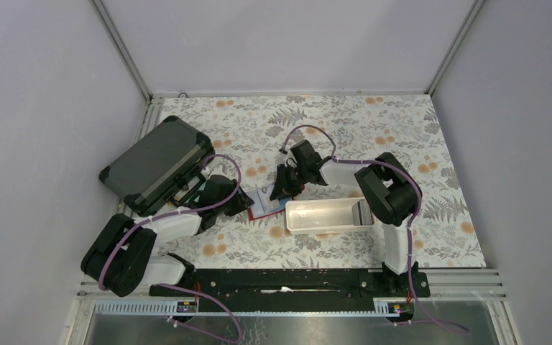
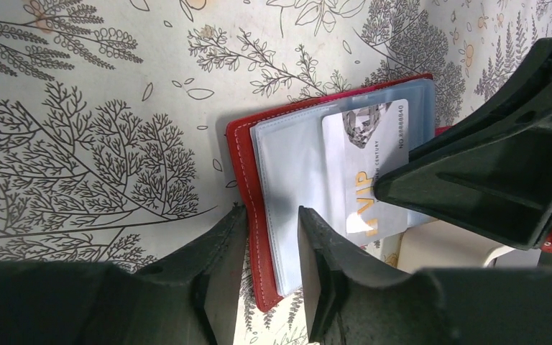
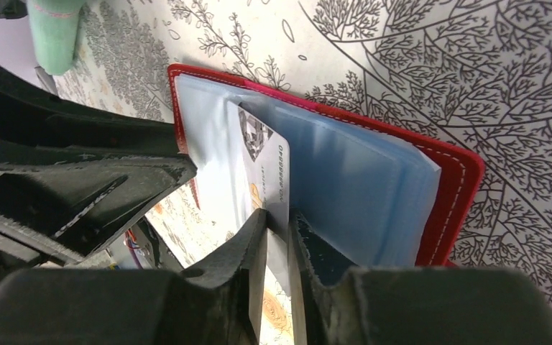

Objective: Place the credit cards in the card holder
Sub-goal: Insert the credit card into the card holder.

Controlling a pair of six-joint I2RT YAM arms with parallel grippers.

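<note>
Dark grey hard case (image 1: 157, 164) sits far left on the floral desk (image 1: 402, 129), tilted, well apart from the work. Next over is the left end effector (image 2: 272, 215). Its fingers stand one on each side of the near edge of the red card holder (image 2: 243, 158), red cover and clear sleeves (image 2: 291, 187) in the slot between them. There is a thin gap on the cover side. Can't tell whether it presses.

Card holder lies open and flat on the desk, mid-workspace, between both end effectors. A pale credit card (image 2: 363, 144) with gold VIP lettering sits partway into the sleeves, its near end sticking out.

Right end effector (image 3: 279, 215) comes in from the other side. The card's free end runs down through the narrow slit between its fingers, which are barely apart. Can't tell if it's pinched or loose.

White tray (image 1: 323, 202) lies just right of the card holder.
</note>
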